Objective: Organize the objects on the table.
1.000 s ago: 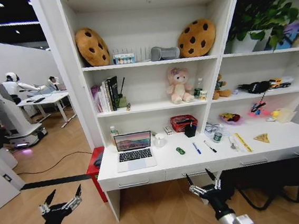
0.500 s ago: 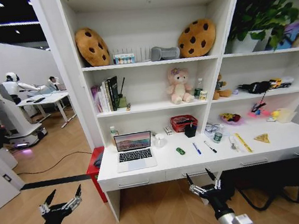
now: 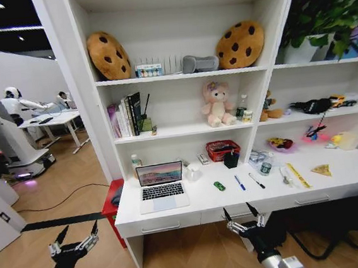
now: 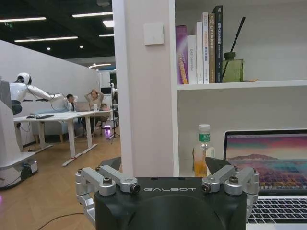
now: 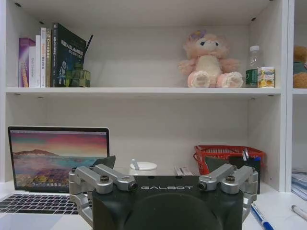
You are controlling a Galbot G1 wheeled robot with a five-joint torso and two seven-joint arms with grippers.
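**Before the bench: nothing yet sorted**

On the bench (image 3: 335, 179), left to right: laptop (image 3: 162, 185), lid up and screen lit; green toy car (image 3: 219, 186); blue pen (image 3: 239, 182); black pen (image 3: 256, 180). The car and both pens lie loose and apart on the white top, right of the laptop. Behind them stand a red basket (image 3: 222, 149), a small bottle (image 3: 135, 163) and a white mug (image 3: 192, 172).

Left gripper (image 3: 73, 238): low, short of the bench's left end, jaws spread, holding nothing.
Right gripper (image 3: 243, 216): low, before the drawer fronts, jaws spread, holding nothing.

Progress, by judgement: none done. No item is gripped or gathered; all four await handling.

Hard to make out:
- The clutter further right on the bench, yellow and clear pieces, is too small to name.
- The right wrist view catches the blue pen (image 5: 260, 216) at its edge, partly behind the gripper body; the car is hidden there.
- The left wrist view cuts the laptop (image 4: 268, 167) at the frame edge.
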